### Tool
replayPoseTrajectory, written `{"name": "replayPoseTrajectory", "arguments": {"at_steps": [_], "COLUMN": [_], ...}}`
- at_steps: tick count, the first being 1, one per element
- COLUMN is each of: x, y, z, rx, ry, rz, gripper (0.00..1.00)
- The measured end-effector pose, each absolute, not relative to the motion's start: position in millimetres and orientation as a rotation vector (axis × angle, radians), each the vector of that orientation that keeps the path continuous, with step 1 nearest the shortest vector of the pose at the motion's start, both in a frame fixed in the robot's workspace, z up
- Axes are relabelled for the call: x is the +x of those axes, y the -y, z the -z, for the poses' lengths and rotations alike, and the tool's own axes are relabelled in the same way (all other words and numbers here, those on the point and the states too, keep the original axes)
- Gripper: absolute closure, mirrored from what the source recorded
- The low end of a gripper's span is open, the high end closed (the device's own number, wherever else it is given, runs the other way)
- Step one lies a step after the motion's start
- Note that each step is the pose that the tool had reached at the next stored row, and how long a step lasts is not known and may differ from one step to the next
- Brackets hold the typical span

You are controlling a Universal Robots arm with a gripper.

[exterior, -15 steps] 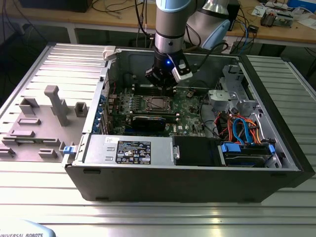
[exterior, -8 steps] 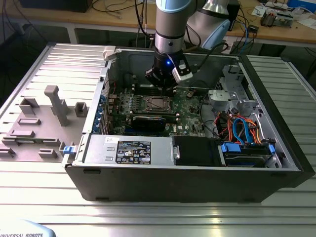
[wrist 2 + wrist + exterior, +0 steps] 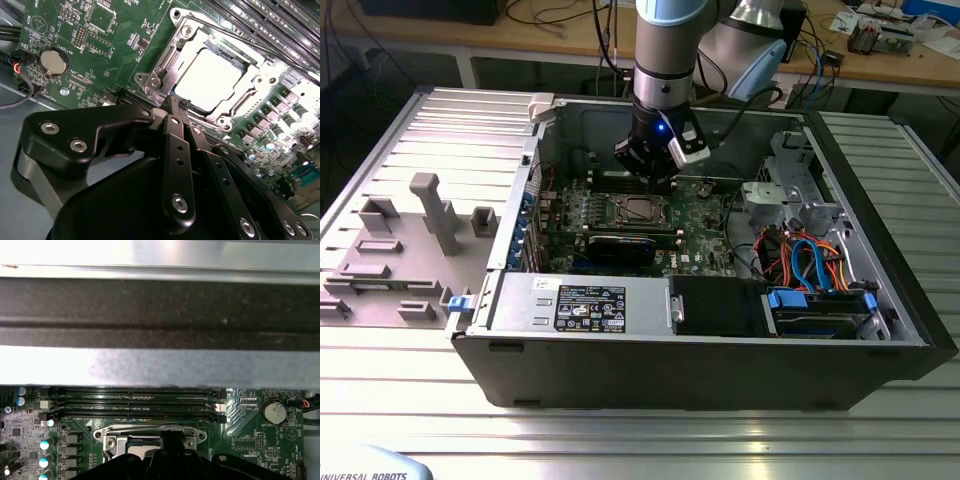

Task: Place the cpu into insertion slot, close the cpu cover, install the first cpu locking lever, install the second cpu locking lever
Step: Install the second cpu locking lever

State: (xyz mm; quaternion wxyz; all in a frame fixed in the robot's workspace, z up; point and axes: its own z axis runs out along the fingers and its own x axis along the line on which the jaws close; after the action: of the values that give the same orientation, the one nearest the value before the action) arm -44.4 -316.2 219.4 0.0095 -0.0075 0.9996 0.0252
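The cpu [image 3: 207, 80], a silver square, lies in the insertion slot [image 3: 186, 31] on the green board. The cpu cover [image 3: 169, 59], a silver frame, lies flat around it, with the chip showing through its window. My gripper [image 3: 176, 103] is shut with nothing between its fingers. Its black tips are at the slot's edge, by one corner of the cover. In the exterior view the gripper [image 3: 655, 178] hangs just behind the insertion slot [image 3: 638, 208] inside the open computer case. In the first wrist view the gripper [image 3: 172, 441] overlaps the slot's silver rim [image 3: 115, 432].
Long black memory slots [image 3: 135, 402] run beside the socket, and a coin battery [image 3: 54, 61] sits nearby. A black card [image 3: 620, 245], the power supply [image 3: 585, 300] and coloured drive cables [image 3: 810, 262] crowd the case. The case wall [image 3: 160, 325] rises close behind. A grey fixture plate [image 3: 410, 240] lies at the exterior view's left.
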Motion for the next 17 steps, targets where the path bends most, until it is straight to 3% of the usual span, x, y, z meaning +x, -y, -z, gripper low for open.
{"name": "replayPoseTrajectory", "arguments": {"at_steps": [17], "x": [-44.3], "y": [320.2], "z": [-222.3], "rx": [-0.024], "ry": [-3.121], "rz": [-0.079], "gripper": [0.89]}}
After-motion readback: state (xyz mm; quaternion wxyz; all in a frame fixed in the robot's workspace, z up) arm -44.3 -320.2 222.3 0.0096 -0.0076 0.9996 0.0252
